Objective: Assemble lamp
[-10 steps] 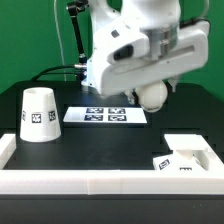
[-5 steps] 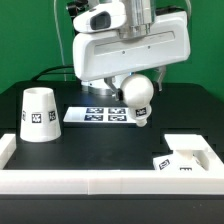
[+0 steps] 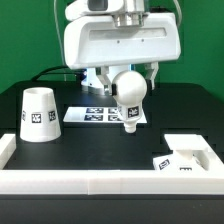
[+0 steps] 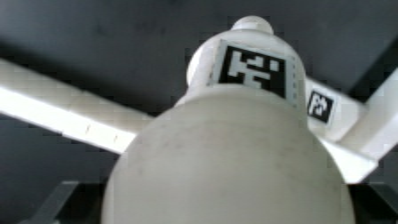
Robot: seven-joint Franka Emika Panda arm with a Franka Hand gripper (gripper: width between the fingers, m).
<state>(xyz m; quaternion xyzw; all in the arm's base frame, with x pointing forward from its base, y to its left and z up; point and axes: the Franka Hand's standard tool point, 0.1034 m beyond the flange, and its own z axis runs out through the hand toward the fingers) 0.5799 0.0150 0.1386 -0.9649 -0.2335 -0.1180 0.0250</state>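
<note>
My gripper (image 3: 128,82) is shut on the white ball-shaped bulb (image 3: 129,92) and holds it in the air above the marker board, neck pointing down. In the wrist view the bulb (image 4: 231,150) fills the picture, with a square tag on its neck; the fingers are mostly hidden behind it. The tapered cone shade (image 3: 38,112) stands on the table at the exterior view's left. The flat square base (image 3: 184,154) lies at the exterior view's right front, by the white frame.
The marker board (image 3: 100,114) lies flat on the black table below the bulb. A white frame wall (image 3: 90,181) runs along the front edge, with a corner piece at the left (image 3: 5,148).
The arm has swung toward the exterior view's left with the bulb in it, and the bulb now hangs higher, over the marker board.
</note>
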